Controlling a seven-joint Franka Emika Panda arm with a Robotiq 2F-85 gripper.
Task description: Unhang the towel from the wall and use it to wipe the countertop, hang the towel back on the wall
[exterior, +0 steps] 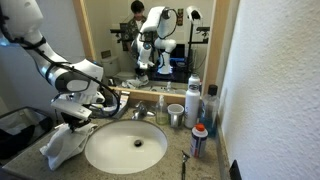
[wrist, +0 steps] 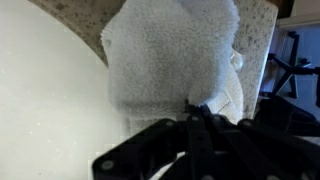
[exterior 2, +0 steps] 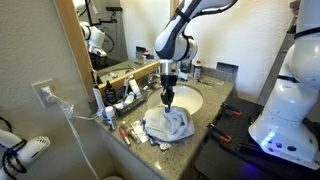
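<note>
Wood-framed mirror (exterior: pixel 152 40), white outlet (exterior 2: pixel 44 93), perhaps a hair dryer (exterior 2: pixel 26 152) below.

The off-white terry cloth towel (wrist: pixel 175 55) is plain and pale, with no print or stripe. The granite-look countertop (wrist: pixel 256 14) is tan-brown, flecked with darker speckles, and the oval sink basin (exterior: pixel 110 152) set in it is plain white. The lightly textured wall (exterior: pixel 275 80) is white. The wooden mirror frame (exterior 2: pixel 72 40) is warm brown. The metal gripper (wrist: pixel 195 108) is black.
</note>
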